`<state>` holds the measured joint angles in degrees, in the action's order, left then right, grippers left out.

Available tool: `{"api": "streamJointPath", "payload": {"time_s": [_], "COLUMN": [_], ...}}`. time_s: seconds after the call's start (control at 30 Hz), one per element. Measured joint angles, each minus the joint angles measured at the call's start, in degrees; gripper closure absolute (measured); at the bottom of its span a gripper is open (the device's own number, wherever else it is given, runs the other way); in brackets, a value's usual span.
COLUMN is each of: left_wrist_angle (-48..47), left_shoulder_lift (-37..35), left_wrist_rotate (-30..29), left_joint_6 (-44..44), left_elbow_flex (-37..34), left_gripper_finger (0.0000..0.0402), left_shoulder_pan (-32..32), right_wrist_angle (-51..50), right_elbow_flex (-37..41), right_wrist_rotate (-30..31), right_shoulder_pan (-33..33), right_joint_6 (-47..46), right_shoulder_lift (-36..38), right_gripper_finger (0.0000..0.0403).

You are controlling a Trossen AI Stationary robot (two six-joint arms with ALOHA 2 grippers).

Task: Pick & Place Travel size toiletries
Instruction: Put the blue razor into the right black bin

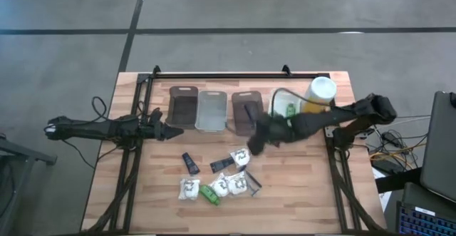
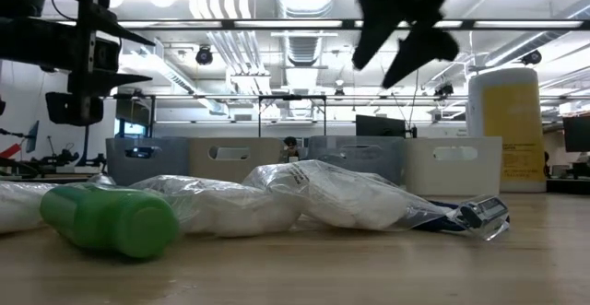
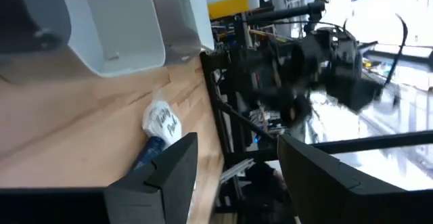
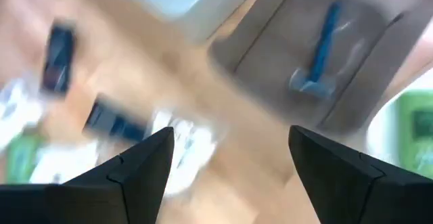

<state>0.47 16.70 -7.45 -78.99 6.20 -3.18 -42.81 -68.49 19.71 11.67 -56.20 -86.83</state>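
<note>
The right gripper (image 1: 254, 146) hangs with its fingers spread and empty above the table (image 1: 299, 193), just off the third tray (image 1: 245, 112) in the back row, where a blue razor (image 4: 319, 51) already lies. The pile of travel size toiletries (image 1: 217, 179) sits on the wood just in front of that tray, nearest of them a white packet (image 1: 240, 157) and a dark tube (image 1: 221, 165) almost under the fingers, a green bottle (image 2: 109, 217) farther out. The left gripper (image 1: 171, 132), also open, waits beside the first tray (image 1: 183, 108).
</note>
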Motion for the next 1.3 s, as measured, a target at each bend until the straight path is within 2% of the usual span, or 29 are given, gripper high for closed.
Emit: {"api": "streamJointPath", "payload": {"time_s": [0.23,0.43,0.6,0.8,1.07,1.3], "left_wrist_angle": [0.0,0.0,-0.2,-0.2,0.0,0.0], "left_shoulder_lift": [2.8,5.2,6.5,6.8,6.7,6.6], "left_wrist_rotate": [2.6,3.9,5.3,8.0,11.5,13.0], "left_joint_6": [-0.4,1.1,1.8,2.7,6.0,7.2], "left_elbow_flex": [3.5,4.8,4.8,4.8,4.8,4.8], "left_gripper_finger": [0.0193,0.0193,0.0193,0.0193,0.0193,0.0193], "left_shoulder_pan": [-0.1,-0.1,-0.1,-0.1,-0.1,-0.1], "right_wrist_angle": [0.6,1.2,1.2,0.7,-10.7,-11.7], "right_elbow_flex": [0.3,-0.2,-1.9,-6.5,-16.1,-19.2], "right_wrist_rotate": [-9.0,-9.8,-8.5,-7.5,-5.3,-6.4], "right_shoulder_pan": [9.6,14.1,14.5,14.6,15.4,15.3], "right_joint_6": [-2.4,-10.3,-15.4,-15.6,-15.4,-13.9], "right_shoulder_lift": [-3.5,-9.7,-15.6,-22.3,-31.0,-35.6], "right_gripper_finger": [0.0133,0.0140,0.0138,0.0141,0.0177,0.0207]}}
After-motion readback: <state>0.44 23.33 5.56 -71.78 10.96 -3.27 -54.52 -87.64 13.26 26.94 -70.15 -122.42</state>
